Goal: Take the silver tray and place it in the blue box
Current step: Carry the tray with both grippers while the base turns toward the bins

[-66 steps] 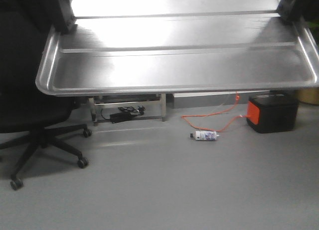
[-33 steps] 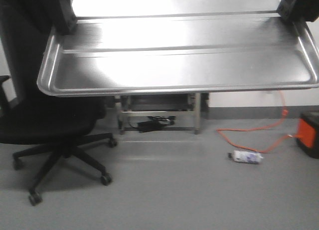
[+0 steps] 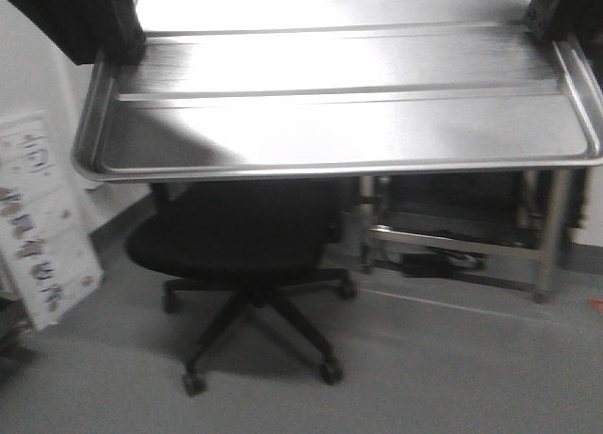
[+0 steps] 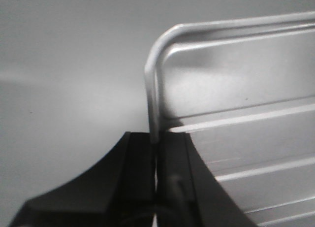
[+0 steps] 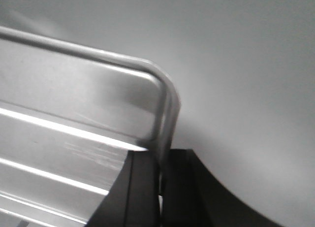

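The silver tray [image 3: 349, 123] is up in the air, carried flat between the two arms, its ribbed floor catching the light above a black office chair [image 3: 245, 236] and the grey floor [image 3: 452, 368]. The left hand [image 4: 156, 141] is pinching the tray's left rim just behind a rounded corner, fingers pressed on either side of the thin edge, and the right hand [image 5: 161, 160] pinches the opposite rim the same way. Right of the chair stands a metal frame [image 3: 471, 241], and a printed white board [image 3: 42, 227] leans by the wall on the left.
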`<action>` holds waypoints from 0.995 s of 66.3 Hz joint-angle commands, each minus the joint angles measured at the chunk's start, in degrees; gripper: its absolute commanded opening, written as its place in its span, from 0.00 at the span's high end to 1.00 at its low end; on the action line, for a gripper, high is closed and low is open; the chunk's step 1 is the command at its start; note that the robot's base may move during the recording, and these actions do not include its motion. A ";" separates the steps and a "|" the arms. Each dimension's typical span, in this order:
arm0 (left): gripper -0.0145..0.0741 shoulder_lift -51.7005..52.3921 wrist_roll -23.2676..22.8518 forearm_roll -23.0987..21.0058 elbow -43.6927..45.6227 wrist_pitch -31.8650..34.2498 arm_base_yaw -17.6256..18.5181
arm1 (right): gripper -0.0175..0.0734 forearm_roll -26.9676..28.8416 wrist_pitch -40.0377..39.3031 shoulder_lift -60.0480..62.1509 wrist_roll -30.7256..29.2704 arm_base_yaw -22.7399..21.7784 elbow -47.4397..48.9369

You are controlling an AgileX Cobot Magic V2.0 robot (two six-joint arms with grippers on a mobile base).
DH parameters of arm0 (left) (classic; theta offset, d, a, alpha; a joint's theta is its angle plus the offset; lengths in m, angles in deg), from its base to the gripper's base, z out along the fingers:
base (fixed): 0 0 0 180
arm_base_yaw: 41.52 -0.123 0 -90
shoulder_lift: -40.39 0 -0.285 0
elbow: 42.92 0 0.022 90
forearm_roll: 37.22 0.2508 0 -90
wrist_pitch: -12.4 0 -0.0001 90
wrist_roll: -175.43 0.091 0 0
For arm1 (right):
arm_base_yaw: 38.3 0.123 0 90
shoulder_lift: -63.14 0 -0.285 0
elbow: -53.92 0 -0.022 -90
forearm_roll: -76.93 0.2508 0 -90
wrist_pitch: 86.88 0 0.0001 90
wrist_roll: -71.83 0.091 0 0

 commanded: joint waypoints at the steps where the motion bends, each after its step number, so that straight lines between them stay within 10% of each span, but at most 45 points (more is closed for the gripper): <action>1: 0.95 1.68 1.97 2.04 1.32 -1.12 0.40 | 0.74 -2.70 -2.49 1.80 -1.14 -0.30 2.14; 66: 0.95 1.68 1.97 2.04 1.32 -1.12 0.40 | 0.74 -2.70 -2.49 1.80 -1.14 -0.30 2.14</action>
